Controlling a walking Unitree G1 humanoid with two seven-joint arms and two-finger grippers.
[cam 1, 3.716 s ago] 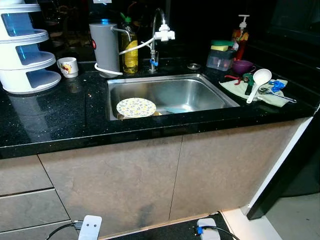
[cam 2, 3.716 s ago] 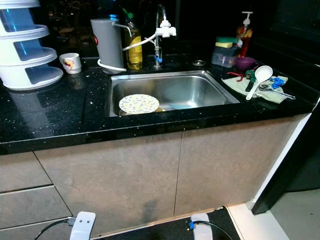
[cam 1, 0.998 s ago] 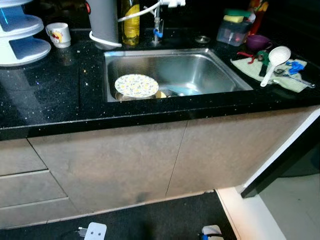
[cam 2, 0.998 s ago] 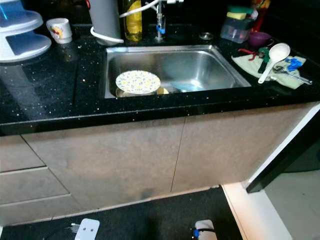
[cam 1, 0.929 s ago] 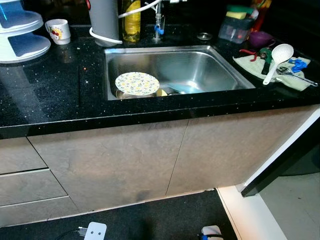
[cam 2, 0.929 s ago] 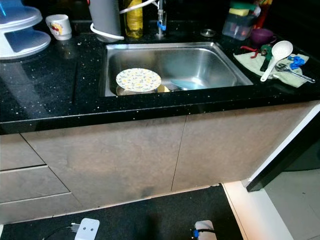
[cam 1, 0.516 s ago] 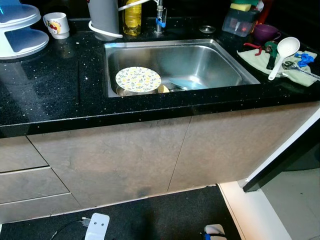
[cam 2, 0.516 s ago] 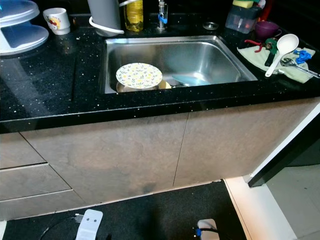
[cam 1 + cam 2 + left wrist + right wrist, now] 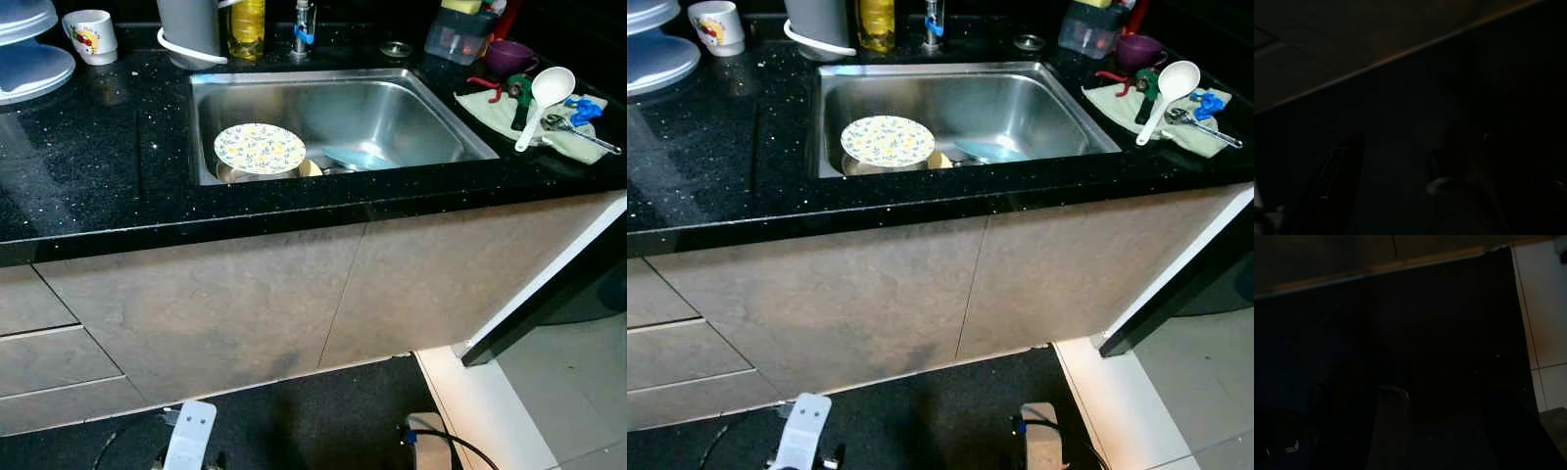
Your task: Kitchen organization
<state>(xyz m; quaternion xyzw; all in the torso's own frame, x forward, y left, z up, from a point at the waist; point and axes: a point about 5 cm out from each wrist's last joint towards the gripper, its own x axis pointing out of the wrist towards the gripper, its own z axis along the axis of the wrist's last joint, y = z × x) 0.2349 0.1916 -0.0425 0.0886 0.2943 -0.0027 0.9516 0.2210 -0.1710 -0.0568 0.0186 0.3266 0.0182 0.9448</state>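
While both pincers hang low, grip state unclear, the plate (image 9: 259, 148) lies in the sink (image 9: 392, 110).

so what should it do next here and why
Probably a step closer to the sink and raising an arm toward the patterned plate. The plate lies in the basin with other dishes beside it, the counter edge stands between robot and sink, and both wrist views are dark, looking down at the floor mat.

Plates: one, the floral plate (image 9: 259, 148) in the sink (image 9: 392, 116)
Mugs: one white mug (image 9: 89, 35)
Ladles: one white ladle (image 9: 538, 99)
Bowls: one purple bowl (image 9: 509, 57)
Cloths: one green cloth (image 9: 565, 142)
Oil bottles: one yellow bottle (image 9: 246, 23)
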